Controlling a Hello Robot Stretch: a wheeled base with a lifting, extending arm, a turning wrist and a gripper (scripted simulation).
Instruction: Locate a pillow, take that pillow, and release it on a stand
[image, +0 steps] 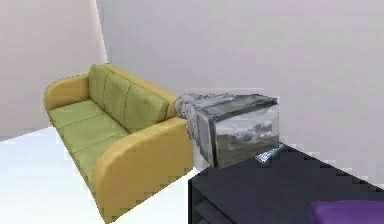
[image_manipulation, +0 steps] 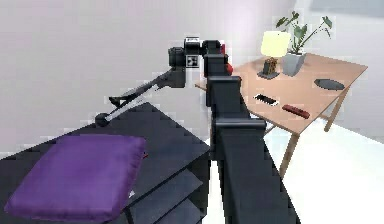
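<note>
Tool tips show at 10 o'clock in your arm side view, by the dark stand's far edge against bare wall, holding nothing; you cannot tell its finger state. The purple pillow lies on that stand at 7 o'clock, and a wooden table stands at 2 o'clock.

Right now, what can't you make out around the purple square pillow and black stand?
- Purple square pillow: forward view's bottom edge cuts it off.
- Small grey item beside boxy grey television: too small to name.
- Gripper, arm side view: contact with black stand unclear.
</note>
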